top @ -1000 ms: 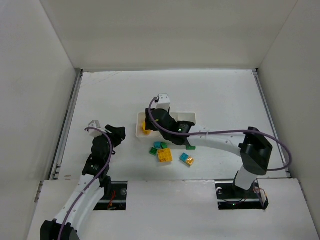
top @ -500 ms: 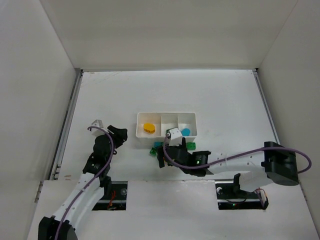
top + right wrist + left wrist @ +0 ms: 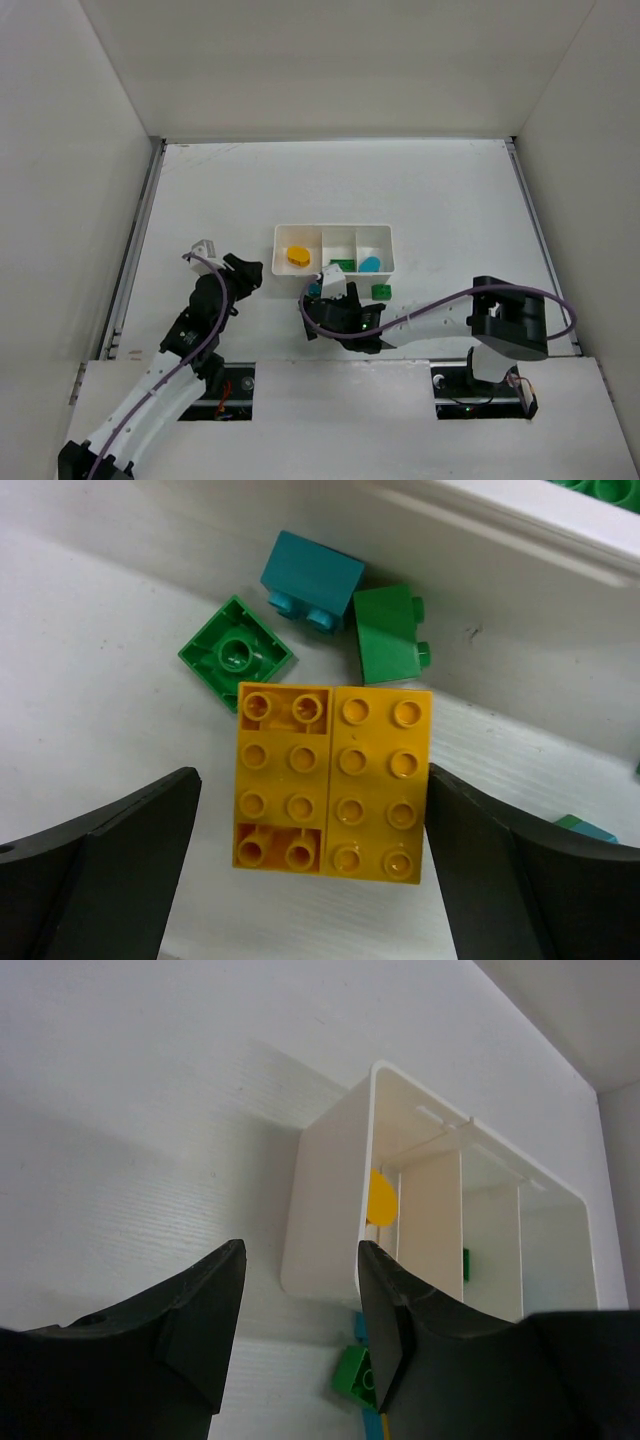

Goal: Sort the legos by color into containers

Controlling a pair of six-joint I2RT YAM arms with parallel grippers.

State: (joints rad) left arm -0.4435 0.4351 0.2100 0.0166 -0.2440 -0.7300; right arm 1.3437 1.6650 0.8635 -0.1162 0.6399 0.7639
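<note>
The white tray (image 3: 283,234) holds a yellow lego (image 3: 298,256) in its left compartment, a green one (image 3: 343,265) in the middle and a cyan one (image 3: 371,263) on the right. My right gripper (image 3: 312,810) is open, low over two yellow legos (image 3: 333,780) lying side by side, one finger on each side, not touching. Past them lie a flat green lego (image 3: 237,657), a teal lego (image 3: 311,580) and a green lego (image 3: 388,635). My left gripper (image 3: 300,1310) is open and empty, left of the tray (image 3: 325,1210).
One more green lego (image 3: 381,291) lies in front of the tray's right compartment. The tray's front wall (image 3: 500,525) runs just behind the loose legos. White walls enclose the table on three sides.
My right gripper has left the tray's left compartment, where a yellow lego now lies, and come down over the loose legos in front. My left gripper has moved a little toward the tray.
</note>
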